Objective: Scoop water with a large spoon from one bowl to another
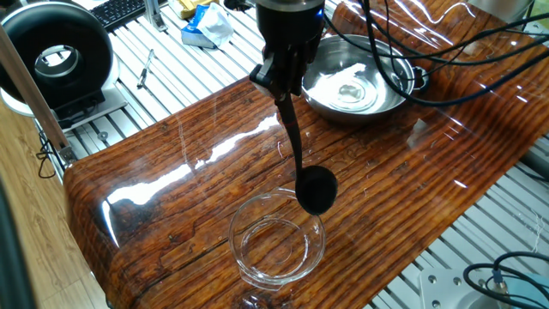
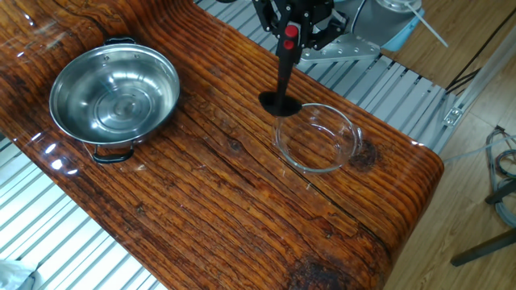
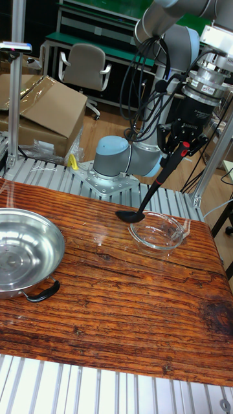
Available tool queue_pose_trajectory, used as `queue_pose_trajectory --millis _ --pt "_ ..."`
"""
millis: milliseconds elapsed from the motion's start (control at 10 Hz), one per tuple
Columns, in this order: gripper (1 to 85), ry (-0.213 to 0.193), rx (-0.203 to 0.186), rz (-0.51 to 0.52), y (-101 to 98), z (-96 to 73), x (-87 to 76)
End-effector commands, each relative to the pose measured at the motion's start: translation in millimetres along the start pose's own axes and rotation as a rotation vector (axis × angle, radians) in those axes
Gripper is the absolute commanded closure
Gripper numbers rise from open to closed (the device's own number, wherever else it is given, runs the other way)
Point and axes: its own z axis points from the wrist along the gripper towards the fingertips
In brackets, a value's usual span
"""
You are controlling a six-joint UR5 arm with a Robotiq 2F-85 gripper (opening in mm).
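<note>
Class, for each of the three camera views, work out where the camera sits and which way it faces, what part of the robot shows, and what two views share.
One fixed view: high on the robot's side of the table, looking across it at a slant past the glass bowl to the steel bowl; gripper and cables show.
The other fixed view: high on the opposite side, steel bowl left; the gripper and part of the robot's base show, top edge.
Tall fixed view: low at the table's long edge, facing the robot's base; most of the arm shows.
Shared: all show the ladle beside the glass bowl.
</note>
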Motion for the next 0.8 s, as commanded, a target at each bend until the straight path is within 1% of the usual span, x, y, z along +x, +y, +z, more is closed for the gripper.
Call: queue_pose_trajectory --millis 0,100,300,500,600,700 --pt "84.7 -0.026 -0.017 0.014 4.3 -1.3 -6.3" --pt "84.7 -0.027 -0.019 0.014 4.6 -1.3 -6.7" --pt "84.7 -0.015 -0.047 0.028 12.0 -1.5 -3.7" --pt "84.7 -0.006 -0.055 0.044 14.2 -1.6 -1.4" --pt "84.7 -0.004 -0.057 0.05 15.4 -1.7 -1.7" --pt "84.7 -0.006 -0.065 0.054 20.1 -1.4 -5.9"
